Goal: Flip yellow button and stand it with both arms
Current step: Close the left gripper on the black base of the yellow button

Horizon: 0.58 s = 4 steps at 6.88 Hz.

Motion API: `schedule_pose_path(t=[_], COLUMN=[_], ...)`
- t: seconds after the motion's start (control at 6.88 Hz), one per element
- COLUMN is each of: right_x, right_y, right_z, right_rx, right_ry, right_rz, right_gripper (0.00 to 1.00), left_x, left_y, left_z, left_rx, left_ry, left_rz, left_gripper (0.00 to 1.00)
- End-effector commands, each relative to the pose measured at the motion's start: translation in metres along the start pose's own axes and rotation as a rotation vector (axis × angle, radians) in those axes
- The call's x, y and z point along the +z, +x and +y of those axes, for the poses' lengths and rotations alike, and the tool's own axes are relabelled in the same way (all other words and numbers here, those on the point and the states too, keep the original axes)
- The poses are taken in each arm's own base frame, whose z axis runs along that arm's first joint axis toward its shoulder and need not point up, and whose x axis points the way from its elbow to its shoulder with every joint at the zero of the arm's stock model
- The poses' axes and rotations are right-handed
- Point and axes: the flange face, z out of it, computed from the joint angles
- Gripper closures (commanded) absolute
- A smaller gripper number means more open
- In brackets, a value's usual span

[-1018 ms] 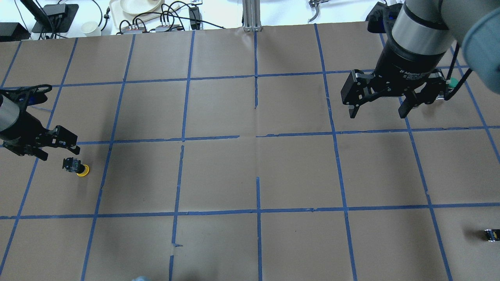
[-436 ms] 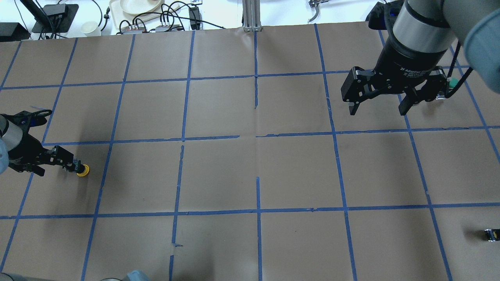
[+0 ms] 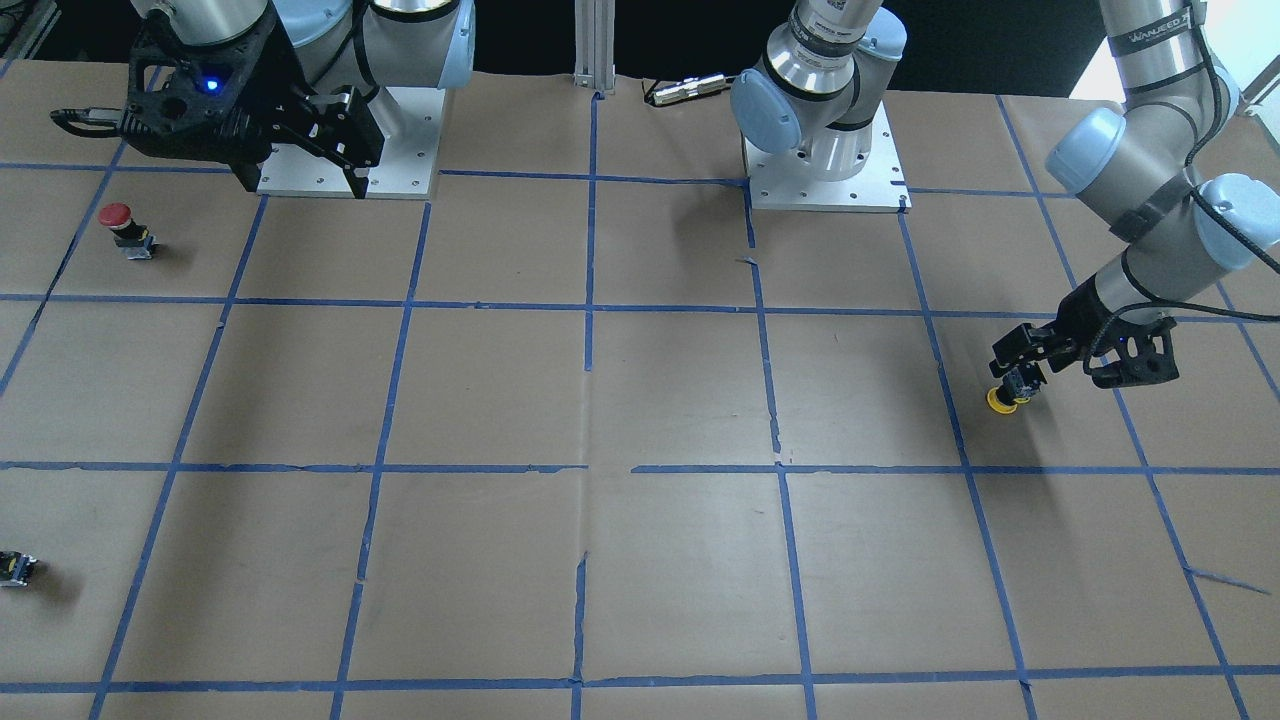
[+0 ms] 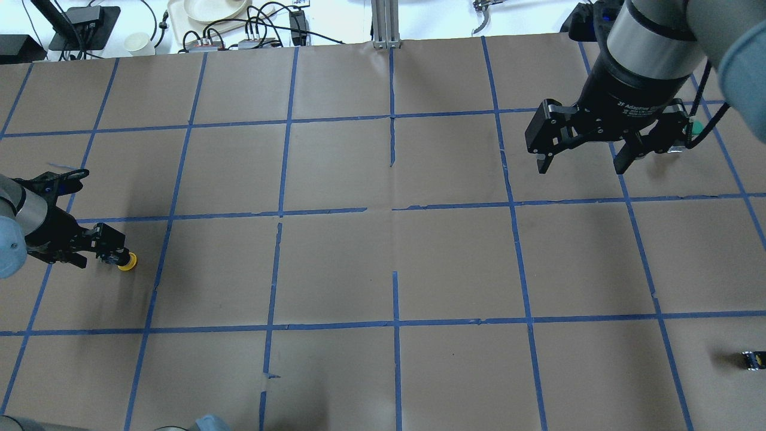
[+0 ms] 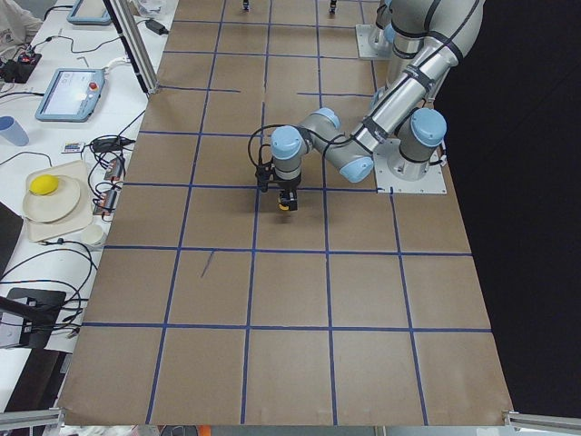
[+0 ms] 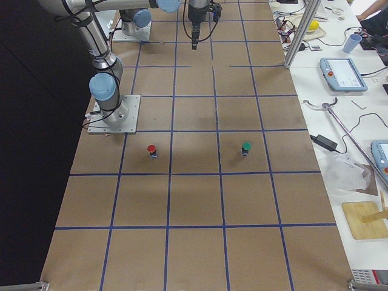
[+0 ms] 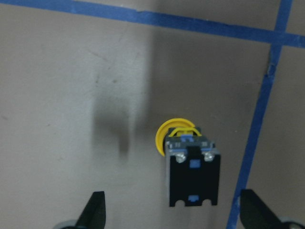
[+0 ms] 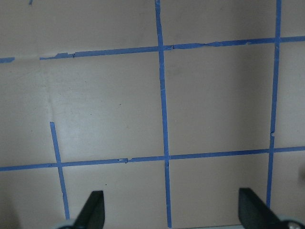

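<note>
Left wrist-mounted view, lower middle: yellow button (image 7: 192, 179) lying sideways, left gripper (image 7: 174, 214) spread wide around it, not touching; right gripper (image 4: 580, 170) spread too, empty.

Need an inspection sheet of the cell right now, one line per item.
Surface: brown paper table, blue tape grid.
Job's things: yellow button lying on its side, not yet stood.
Clutter: red button, green button, both far from it.
Grippers: left gripper open, low, straddling the button's body; right gripper open, empty, raised.
Cables: cable loop at left wrist; cable tangle on bench.
Surroundings: plate, cup, tablet.
</note>
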Motion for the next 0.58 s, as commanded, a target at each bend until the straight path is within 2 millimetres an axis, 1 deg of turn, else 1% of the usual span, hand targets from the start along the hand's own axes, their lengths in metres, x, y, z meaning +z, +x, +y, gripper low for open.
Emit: schedule_pose_path(t=[0.0,0.15,0.29,0.44], right_x=[0.0033,0.0041,0.0029,0.0075], right_y=[-0.0023,-0.0029,-0.0028,-0.0010], right_z=[-0.0022,-0.0014,0.0013,-0.0005], right_rx=[-0.005,-0.015,-0.018,-0.002], right_ry=[-0.006,-0.014,-0.017,-0.032], right_rz=[-0.016,-0.022,-0.016,-0.002], right_gripper=[0.00,0.00,0.00,0.00], left_x=[-0.0012,-0.0027,-0.0045,-0.0099], left_y=[0.0006,0.0004,0.0002,0.0072], left_z=[-0.0014,-0.0019,-0.0026,-0.0064], left_rx=[0.001,0.003,0.006,0.017], left_ry=[0.006,0.010,0.013,0.031], left_rz=[0.002,-0.001,-0.001,0.020], left_gripper=[0.63,0.85,0.96,0.97])
